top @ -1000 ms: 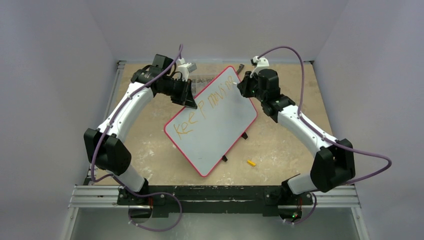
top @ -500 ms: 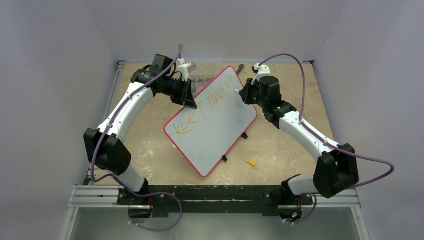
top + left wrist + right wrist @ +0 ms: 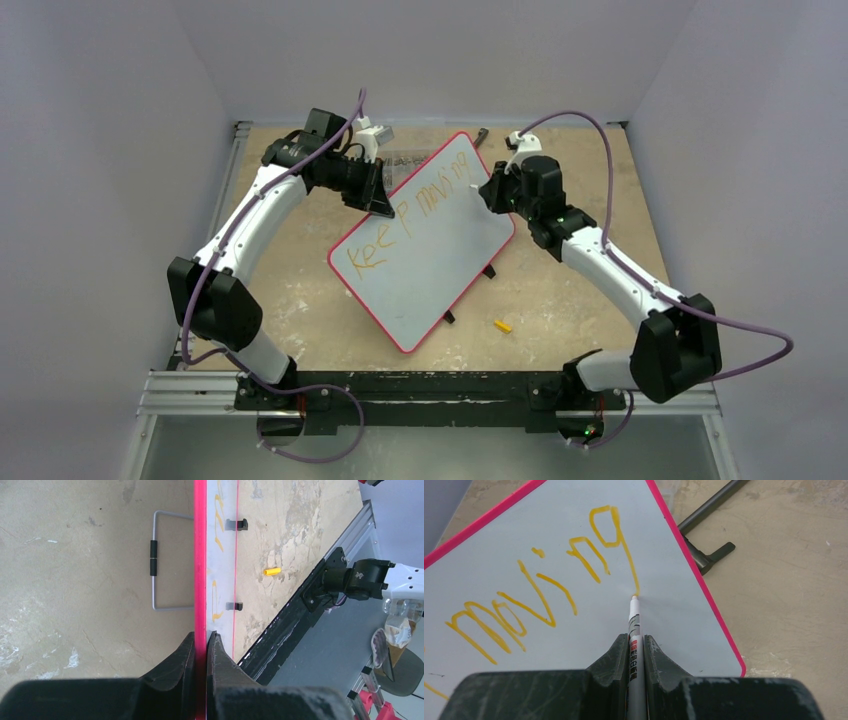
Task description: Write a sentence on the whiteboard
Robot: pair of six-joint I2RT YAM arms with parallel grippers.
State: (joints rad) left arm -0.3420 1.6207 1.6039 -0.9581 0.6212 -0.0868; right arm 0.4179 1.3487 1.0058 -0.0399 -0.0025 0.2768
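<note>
Right wrist, sentence (image 3: 626,555) just beyond gripper (image 3: 636,639)

The top view looks steeply down from high above the table's (image 3: 300,300) near edge, taking in all of it and the board (image 3: 425,250) mid-frame. The left wrist view sits close, sighting along the board's red edge. The right wrist view faces its writing surface, very near. All three share the board.

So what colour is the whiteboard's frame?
Bright pinkish red; the whiteboard's frame shows best in the right wrist view.
</note>
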